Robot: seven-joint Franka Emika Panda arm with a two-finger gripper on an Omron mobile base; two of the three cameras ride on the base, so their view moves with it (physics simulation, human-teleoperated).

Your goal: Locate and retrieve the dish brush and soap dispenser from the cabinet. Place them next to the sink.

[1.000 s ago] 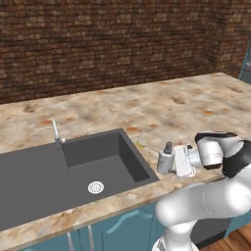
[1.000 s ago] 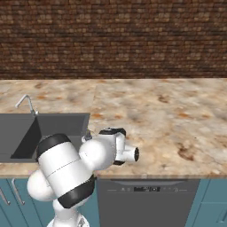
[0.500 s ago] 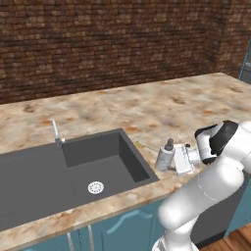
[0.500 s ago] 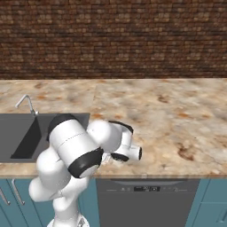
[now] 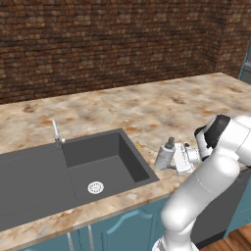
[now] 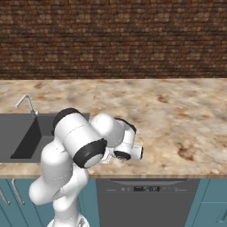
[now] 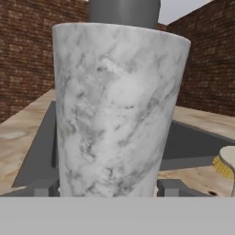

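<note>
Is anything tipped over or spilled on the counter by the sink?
Nothing has tipped over. The soap dispenser is tilted beside the sink, between the open pincer fingers. No spill shows.

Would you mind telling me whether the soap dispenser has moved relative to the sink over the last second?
Yes, slightly. The soap dispenser has tilted just off the sink's right rim, with the hand at it.

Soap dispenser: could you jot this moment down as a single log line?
soap dispenser: tilted, right of sink | gripper: jaws either side of it, grip unclear | brush: on counter beside it
</note>
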